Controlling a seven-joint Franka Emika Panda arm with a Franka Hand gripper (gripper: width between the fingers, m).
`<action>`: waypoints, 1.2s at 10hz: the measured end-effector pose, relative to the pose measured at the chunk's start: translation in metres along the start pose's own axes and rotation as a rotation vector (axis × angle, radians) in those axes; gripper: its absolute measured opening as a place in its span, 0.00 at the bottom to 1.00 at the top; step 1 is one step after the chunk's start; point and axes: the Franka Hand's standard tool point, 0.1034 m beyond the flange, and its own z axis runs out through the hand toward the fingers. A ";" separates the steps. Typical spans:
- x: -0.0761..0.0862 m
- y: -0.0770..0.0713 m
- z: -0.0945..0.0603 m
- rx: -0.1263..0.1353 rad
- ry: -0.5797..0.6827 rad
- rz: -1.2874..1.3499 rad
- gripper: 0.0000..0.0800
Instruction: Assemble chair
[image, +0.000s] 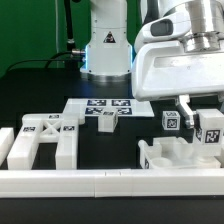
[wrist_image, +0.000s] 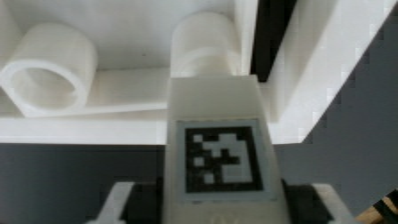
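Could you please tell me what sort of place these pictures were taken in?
Probably a robotics lab bench: a robot arm stands at a black table, a marker board lies flat on it, and white tagged furniture parts lie by a low border rail.

Chair components (white matte plastic, black-and-white square tags): the X-braced frame (image: 45, 140) lies flat on the surface at the exterior view's left. A blocky part (image: 178, 156) lies at the right, with a square leg (image: 211, 130) upright over it and a small tagged cube just behind.
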 end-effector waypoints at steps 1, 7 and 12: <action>0.000 0.000 0.000 0.000 0.000 0.000 0.59; 0.020 0.022 -0.018 -0.015 0.009 -0.047 0.81; 0.024 0.031 -0.025 -0.011 -0.042 -0.074 0.81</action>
